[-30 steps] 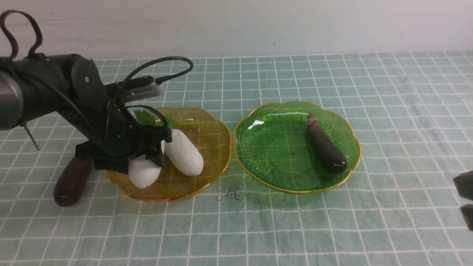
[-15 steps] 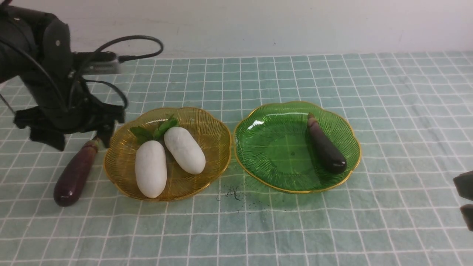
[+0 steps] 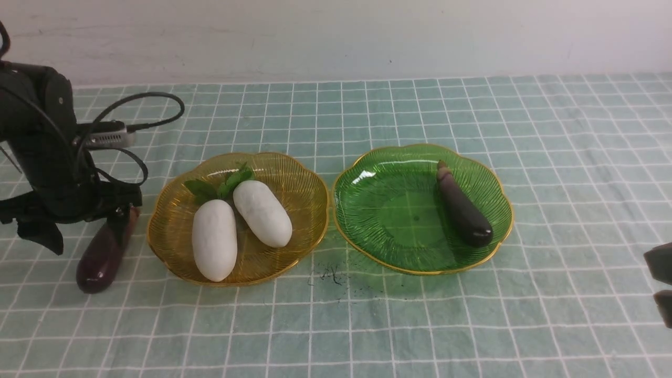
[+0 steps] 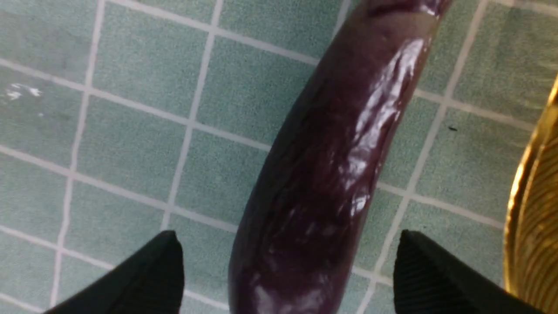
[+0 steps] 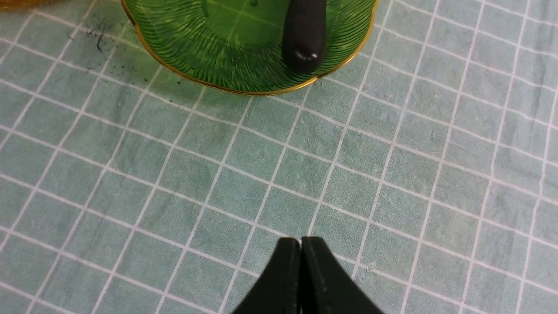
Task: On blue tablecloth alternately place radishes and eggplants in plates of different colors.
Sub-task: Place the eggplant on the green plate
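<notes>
Amber plate [image 3: 302,181]: both radishes [image 3: 214,247] in.
Green plate [image 3: 388,210]: one eggplant [image 3: 464,212]; you owe another.
Loose eggplant [image 3: 102,257]: on blue tablecloth [image 3: 420,325], between the spread fingers of your left gripper [image 4: 287,261].
Right gripper [image 5: 301,261]: closed, empty.

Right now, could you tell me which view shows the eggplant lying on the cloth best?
The left wrist view: the eggplant fills it, glossy, inside the open left gripper, though both ends are cut off. The front view shows it small, stem end behind the gripper. The right wrist view shows only the other eggplant.
</notes>
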You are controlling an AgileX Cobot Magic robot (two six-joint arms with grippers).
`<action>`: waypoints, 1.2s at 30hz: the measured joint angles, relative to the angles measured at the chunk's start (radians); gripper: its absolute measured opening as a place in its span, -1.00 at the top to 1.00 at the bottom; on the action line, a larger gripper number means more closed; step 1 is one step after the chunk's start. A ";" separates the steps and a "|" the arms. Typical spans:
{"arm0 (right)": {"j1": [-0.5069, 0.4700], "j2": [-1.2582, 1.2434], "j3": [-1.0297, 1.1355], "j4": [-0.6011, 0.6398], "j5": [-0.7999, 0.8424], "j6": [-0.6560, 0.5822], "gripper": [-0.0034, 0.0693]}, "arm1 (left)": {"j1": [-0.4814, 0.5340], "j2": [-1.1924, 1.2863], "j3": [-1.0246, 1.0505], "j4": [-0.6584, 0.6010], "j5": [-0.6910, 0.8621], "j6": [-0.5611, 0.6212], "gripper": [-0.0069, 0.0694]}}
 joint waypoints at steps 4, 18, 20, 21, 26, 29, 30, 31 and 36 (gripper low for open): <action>0.000 0.000 0.000 0.000 0.000 0.000 0.95 | 0.000 0.047 0.000 0.000 -0.003 0.000 -0.71; 0.000 0.000 0.000 0.000 0.006 0.010 0.95 | 0.000 0.060 -0.019 0.100 0.098 -0.008 -0.18; 0.000 0.000 0.000 0.000 0.008 0.010 0.95 | 0.000 0.029 -0.033 0.131 0.130 -0.024 -0.18; 0.000 0.000 0.000 0.000 0.008 0.010 0.95 | 0.000 0.002 -0.045 0.140 0.158 -0.035 -0.18; 0.000 0.000 0.000 0.000 0.001 0.010 0.95 | -0.015 -0.139 -0.084 0.016 0.201 -0.028 -0.18; 0.000 0.000 0.000 0.000 -0.007 0.010 0.95 | -0.071 -0.171 -0.085 -0.120 0.199 0.006 -0.18; 0.000 0.000 0.000 0.000 -0.007 0.010 0.95 | -0.116 -0.170 -0.085 -0.194 0.181 0.024 -0.18; 0.000 0.000 0.000 0.000 -0.007 0.010 0.95 | -0.130 -0.168 -0.085 -0.203 0.178 0.027 -0.18; 0.000 -0.001 0.000 0.000 0.038 0.010 0.95 | -0.339 -0.106 -0.102 -0.366 0.046 0.042 -0.18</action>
